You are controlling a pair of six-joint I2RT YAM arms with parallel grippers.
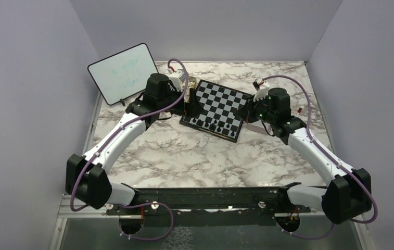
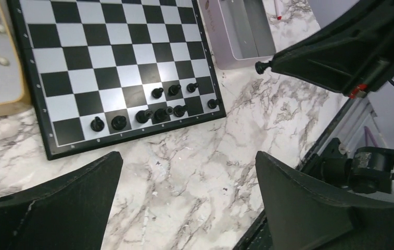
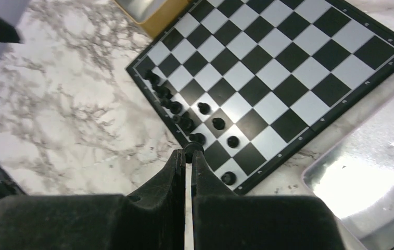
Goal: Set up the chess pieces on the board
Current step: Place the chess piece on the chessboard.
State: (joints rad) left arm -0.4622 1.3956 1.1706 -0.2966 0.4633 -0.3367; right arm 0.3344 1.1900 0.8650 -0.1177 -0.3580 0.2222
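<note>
where overhead hides it, right gripper (image 3: 188, 154) seemingly pinches black piece (image 3: 194, 146), left gripper (image 2: 187, 157) spread wide

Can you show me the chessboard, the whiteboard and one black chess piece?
chessboard (image 1: 225, 100): top view, on a bare square near its middle.
whiteboard (image 1: 124, 73): top view, on the middle of its white face.
black piece (image 2: 119, 123): left wrist view, on its round top.

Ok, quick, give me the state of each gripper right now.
Left gripper: jaws open, nothing between them.
Right gripper: jaws shut on a black chess piece.
</note>
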